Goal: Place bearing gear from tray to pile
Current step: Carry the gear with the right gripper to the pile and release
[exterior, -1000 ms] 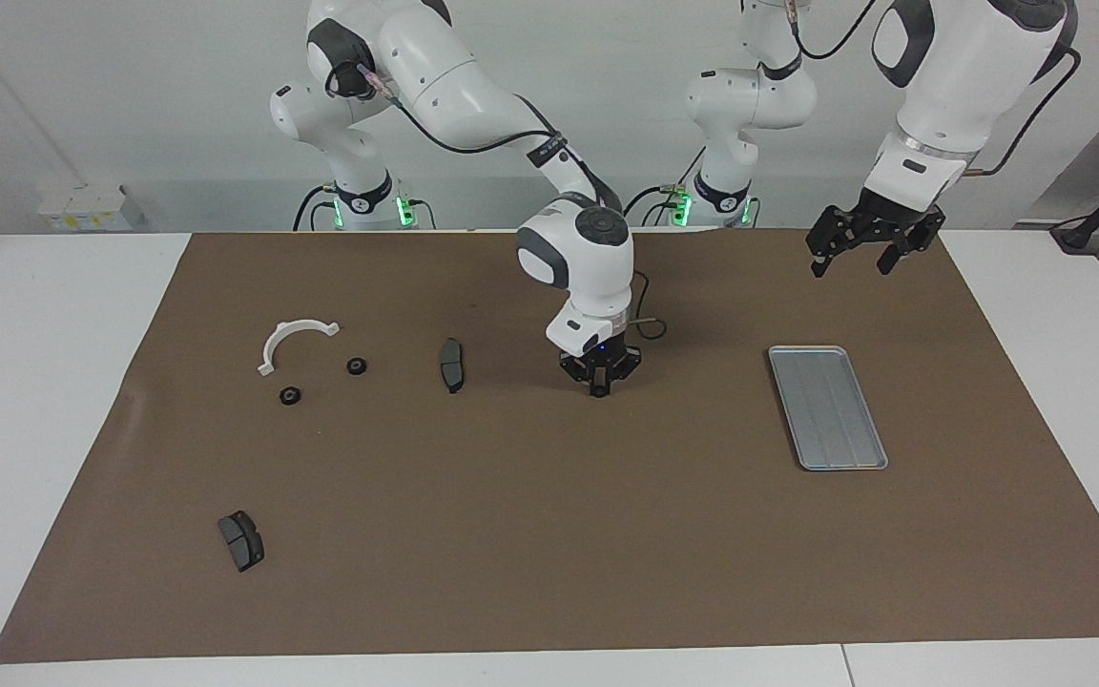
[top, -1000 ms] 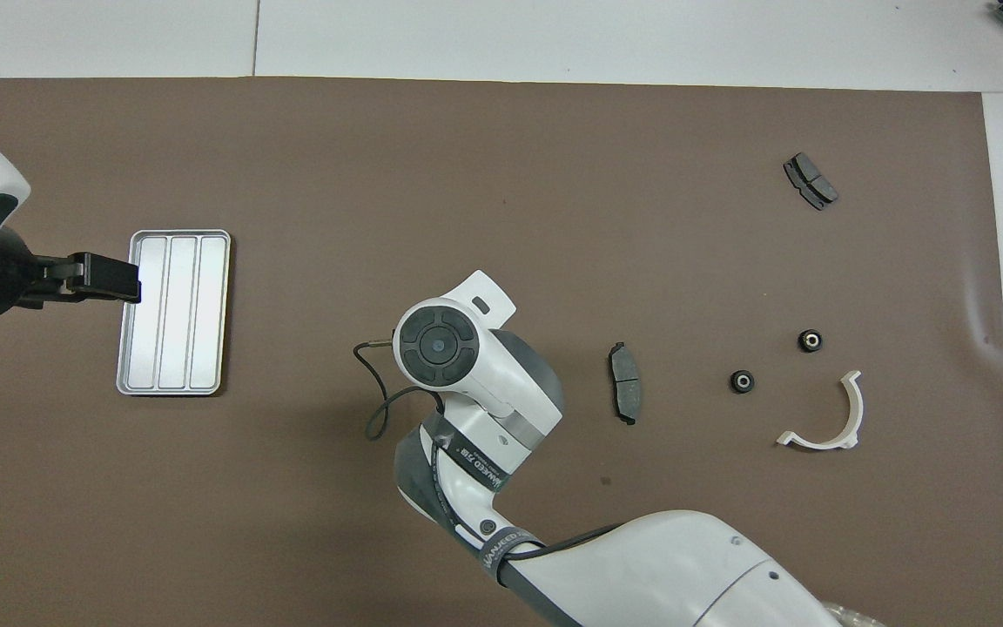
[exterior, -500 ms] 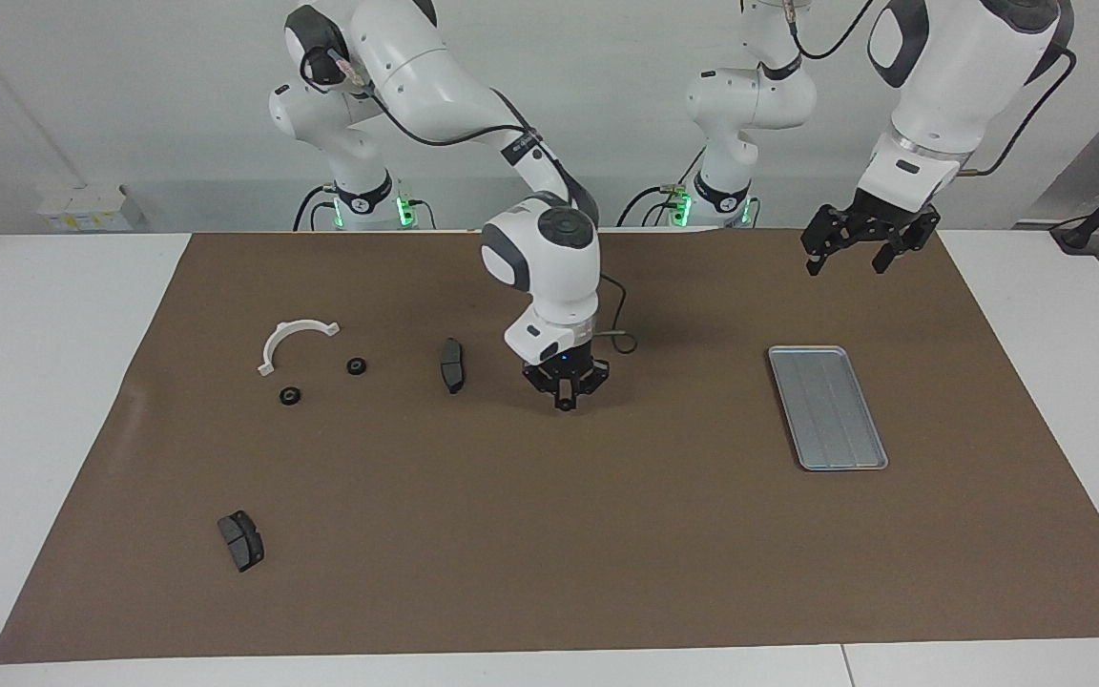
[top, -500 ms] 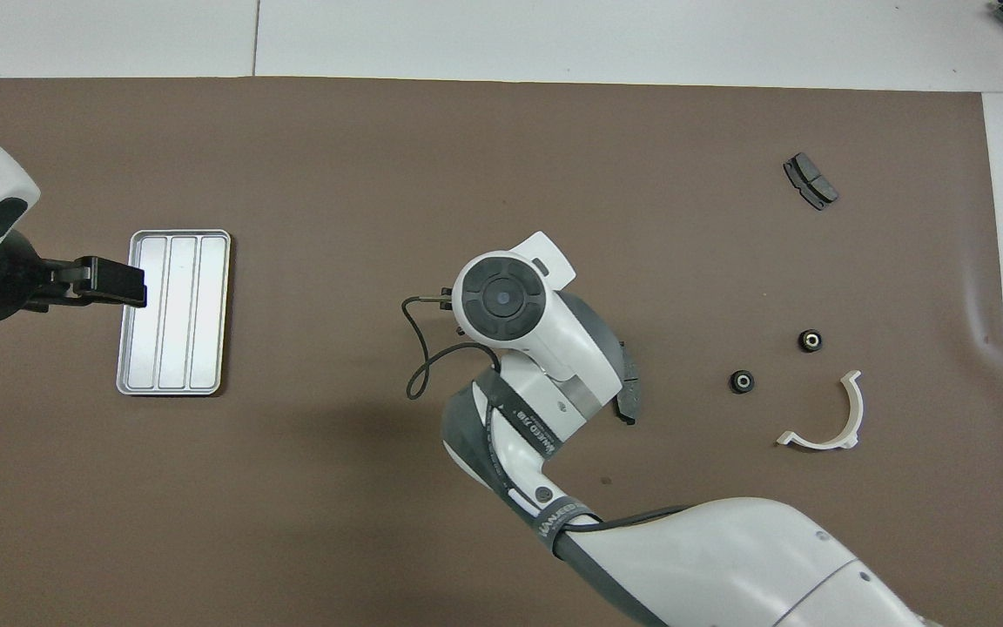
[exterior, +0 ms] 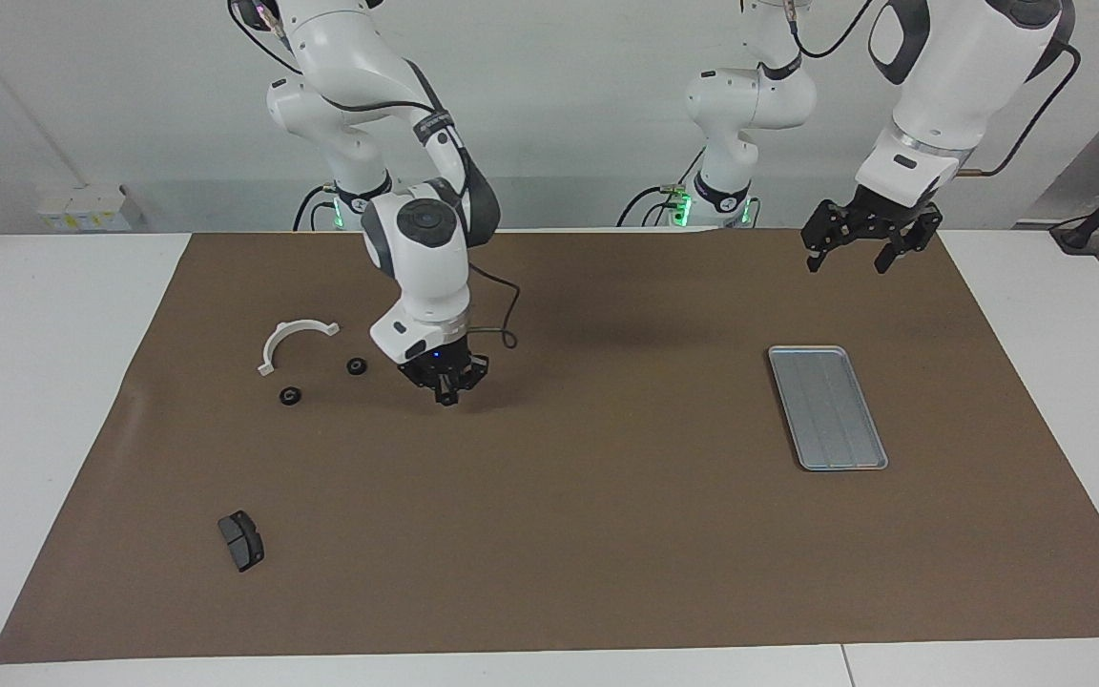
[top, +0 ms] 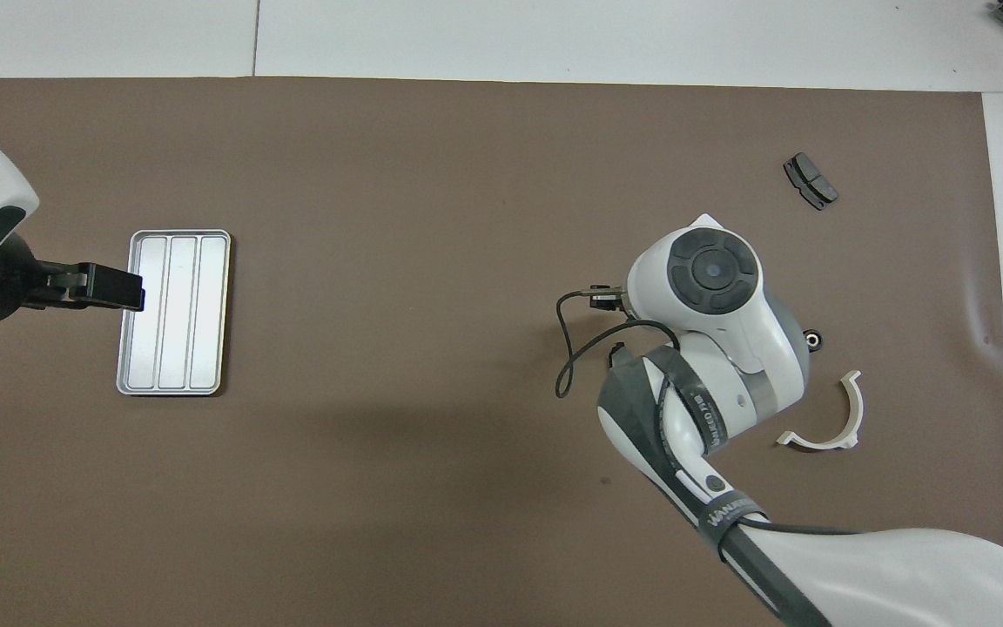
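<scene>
Desk (exterior: 53, 382) under a brown mat (exterior: 569, 534) is what you have in front of you. Your right claw (exterior: 445, 393) hangs low over the mat, pointing straight down, just beside the pile (exterior: 321, 380) of 2 small black gears. The right arm comes down from its base in a bent elbow, wrist vertical, a cable looping off its side. This claw's fingers are nearly together, but you cannot tell whether anything sits between them. In the overhead view the wrist housing covers the spot below it, so only 1 gear (top: 811, 339) shows at its edge.

One gear (exterior: 356, 365) lies nearer to the robots, the other gear (exterior: 290, 395) a little farther from them. The white half-ring bracket (exterior: 294, 341) rests just beside them. A dark brake pad (exterior: 240, 540) lies well apart from them, farther from the robots.

The tray (exterior: 827, 407) sits flat at the left arm's end of the desk, well apart from the pile, its grooved floor bare.

Your left claw (exterior: 860, 249) waits in the air, over the mat near the tray, its fingers spread apart and gripping nothing. That arm is raised, forearm sloping downward.
</scene>
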Available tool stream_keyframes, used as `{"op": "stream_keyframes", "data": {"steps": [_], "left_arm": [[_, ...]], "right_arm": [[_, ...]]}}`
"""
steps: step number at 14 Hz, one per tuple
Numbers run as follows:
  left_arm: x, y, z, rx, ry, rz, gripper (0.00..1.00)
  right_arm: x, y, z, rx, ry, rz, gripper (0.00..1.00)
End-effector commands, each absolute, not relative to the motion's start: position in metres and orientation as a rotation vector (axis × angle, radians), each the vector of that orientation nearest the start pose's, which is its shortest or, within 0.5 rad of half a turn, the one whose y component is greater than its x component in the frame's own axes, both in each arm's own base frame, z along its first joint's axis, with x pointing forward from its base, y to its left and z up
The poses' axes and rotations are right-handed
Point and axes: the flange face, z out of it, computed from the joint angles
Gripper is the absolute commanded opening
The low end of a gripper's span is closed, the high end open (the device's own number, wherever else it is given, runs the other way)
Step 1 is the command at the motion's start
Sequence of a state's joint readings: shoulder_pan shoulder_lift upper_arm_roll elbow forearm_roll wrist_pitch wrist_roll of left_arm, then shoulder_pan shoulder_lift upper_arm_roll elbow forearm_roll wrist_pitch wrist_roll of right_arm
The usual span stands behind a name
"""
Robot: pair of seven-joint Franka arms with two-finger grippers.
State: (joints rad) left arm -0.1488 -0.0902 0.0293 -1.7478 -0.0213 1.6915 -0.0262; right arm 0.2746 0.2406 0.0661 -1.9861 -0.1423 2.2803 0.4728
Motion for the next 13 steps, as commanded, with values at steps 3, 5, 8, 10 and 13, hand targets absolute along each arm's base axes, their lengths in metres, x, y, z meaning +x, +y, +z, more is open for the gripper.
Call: {"op": "stream_keyframes", "data": {"steps": [3, 5, 8, 10, 13], "left_arm": [[0.524, -0.061, 0.603, -3.167, 0.157, -0.036, 1.00], [0.524, -0.063, 0.602, -3.166, 0.162, -0.036, 1.00], [0.524, -0.071, 0.603, -3.164, 0.188, -0.043, 1.00], [0.522, -0.080, 0.603, -3.162, 0.212, -0.040, 1.00], [0.522, -0.083, 0.603, -3.162, 0.220, -0.040, 1.00]], "right_arm": [[0.566, 0.096, 0.337, -3.224, -0.090, -0.077, 0.00], [0.570, 0.062, 0.333, -3.217, -0.117, -0.062, 0.00], [0.583, 0.031, 0.323, -3.182, -0.091, -0.131, 0.00], [0.594, 0.029, 0.323, -3.149, -0.036, -0.146, 0.00], [0.602, 0.025, 0.310, -3.138, -0.020, -0.173, 0.17]]}}
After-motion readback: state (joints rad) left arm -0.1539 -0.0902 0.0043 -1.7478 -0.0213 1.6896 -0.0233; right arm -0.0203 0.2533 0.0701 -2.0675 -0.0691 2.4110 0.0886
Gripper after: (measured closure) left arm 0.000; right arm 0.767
